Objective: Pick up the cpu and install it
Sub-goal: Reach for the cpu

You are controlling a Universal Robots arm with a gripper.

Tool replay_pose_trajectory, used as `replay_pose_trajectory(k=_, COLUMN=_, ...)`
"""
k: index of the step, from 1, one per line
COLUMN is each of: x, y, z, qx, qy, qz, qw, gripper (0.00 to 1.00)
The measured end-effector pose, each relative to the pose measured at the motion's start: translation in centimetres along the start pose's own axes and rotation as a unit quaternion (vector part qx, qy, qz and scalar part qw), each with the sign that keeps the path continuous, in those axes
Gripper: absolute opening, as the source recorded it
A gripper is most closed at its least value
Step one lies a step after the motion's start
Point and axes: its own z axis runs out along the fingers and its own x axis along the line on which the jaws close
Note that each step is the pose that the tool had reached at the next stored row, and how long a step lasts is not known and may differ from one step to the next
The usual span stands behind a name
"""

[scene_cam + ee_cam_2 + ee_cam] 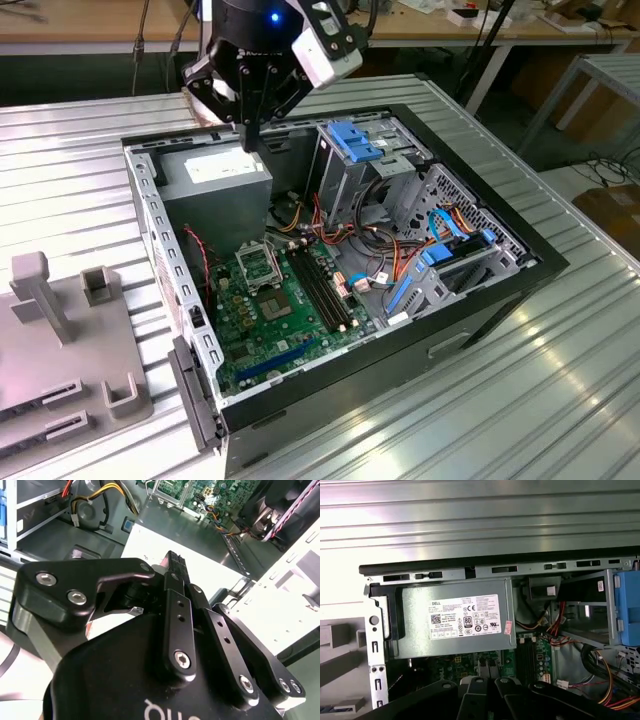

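Black claw (pixel 250 140) of a robot arm, hanging just above the grey power supply (pixel 190 180) in the far corner of an open computer case (pixel 480 300). Fingers (pixel 176 607) pressed together into one narrow tip, pointing down at the power supply's white label (pixel 150 547) in the second wrist view. Case laid flat on a ribbed metal desk (pixel 560 400), open side up, green motherboard (pixel 250 335) exposed on its floor. Cpu (pixel 290 298) down on that motherboard: a small, dull grey square lying flat, near the silver socket frame (pixel 257 266) and just beside the long black memory slots (pixel 322 288), well apart from the claw. Blue drive bracket (pixel 357 140) and a tangle of red, yellow and orange cables (pixel 345 237) to the exterior view's right of the power supply. Grey plastic stand (pixel 60 340) on the desk outside the case, at the exterior view's left. In the first wrist view, power supply seen label-up inside the case's metal rim, with bright ribbed desk beyond it and the motherboard's green edge beside the fingers.
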Motion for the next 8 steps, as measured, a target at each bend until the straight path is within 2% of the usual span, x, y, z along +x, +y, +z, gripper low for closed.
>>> replay_pose_trajectory(k=8, x=0.65, y=-0.05, z=0.02, qx=0.0000, qy=0.0001, qz=0.000, qw=1.00000, gripper=0.13)
